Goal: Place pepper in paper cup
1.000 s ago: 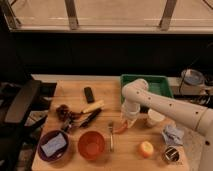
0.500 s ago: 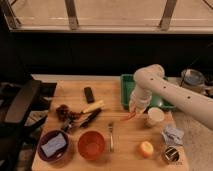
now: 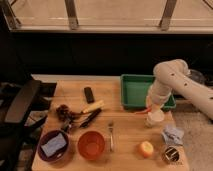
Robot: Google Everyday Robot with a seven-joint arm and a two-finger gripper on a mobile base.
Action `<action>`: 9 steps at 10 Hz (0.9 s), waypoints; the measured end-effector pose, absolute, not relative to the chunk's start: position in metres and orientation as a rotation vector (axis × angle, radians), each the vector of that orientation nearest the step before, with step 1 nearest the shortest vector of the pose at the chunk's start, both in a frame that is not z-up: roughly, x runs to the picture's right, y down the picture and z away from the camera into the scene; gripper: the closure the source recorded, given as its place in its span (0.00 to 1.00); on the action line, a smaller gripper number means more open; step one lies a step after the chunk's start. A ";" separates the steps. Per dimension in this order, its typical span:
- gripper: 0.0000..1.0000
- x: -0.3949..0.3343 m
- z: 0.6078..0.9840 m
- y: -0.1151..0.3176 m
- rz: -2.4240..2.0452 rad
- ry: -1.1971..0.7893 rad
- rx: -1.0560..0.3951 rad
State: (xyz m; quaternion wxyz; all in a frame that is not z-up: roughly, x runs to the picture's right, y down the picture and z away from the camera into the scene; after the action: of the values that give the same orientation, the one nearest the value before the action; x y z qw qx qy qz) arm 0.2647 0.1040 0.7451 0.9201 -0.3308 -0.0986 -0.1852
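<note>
The white arm reaches in from the right edge of the frame and bends down over the right-centre of the table (image 3: 125, 125). Its end effector (image 3: 149, 109) sits just above the near edge of the green tray (image 3: 136, 90), right over the paper cup (image 3: 155, 119). The fingers are together, clamped on the pepper (image 3: 141, 112). The pepper shows as a thin red sliver sticking out to the left at about the height of the cup's rim. Whether its tip is already inside the cup cannot be told.

The cup stands upright just below the tray. A crumpled blue cloth (image 3: 172, 134) lies to its lower right, with a can (image 3: 172, 155) in the lower right corner. A round orange-yellow fruit (image 3: 146, 148) lies below the cup. A fork (image 3: 111, 136) lies at lower centre, beside an orange bowl (image 3: 92, 145). A purple bowl (image 3: 41, 152) holding a blue sponge (image 3: 53, 145) sits at the lower left. A pale yellow stick (image 3: 93, 106) lies left of centre.
</note>
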 end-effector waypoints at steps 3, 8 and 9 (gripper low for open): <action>1.00 0.314 0.744 0.104 -0.287 -0.111 -0.722; 1.00 0.334 0.756 0.114 -0.242 -0.017 -0.786; 1.00 0.332 0.759 0.116 -0.247 -0.006 -0.797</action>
State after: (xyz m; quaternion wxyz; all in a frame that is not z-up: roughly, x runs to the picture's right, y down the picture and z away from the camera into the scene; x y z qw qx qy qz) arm 0.3323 0.1163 0.7589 0.9143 -0.3869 -0.0030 -0.1197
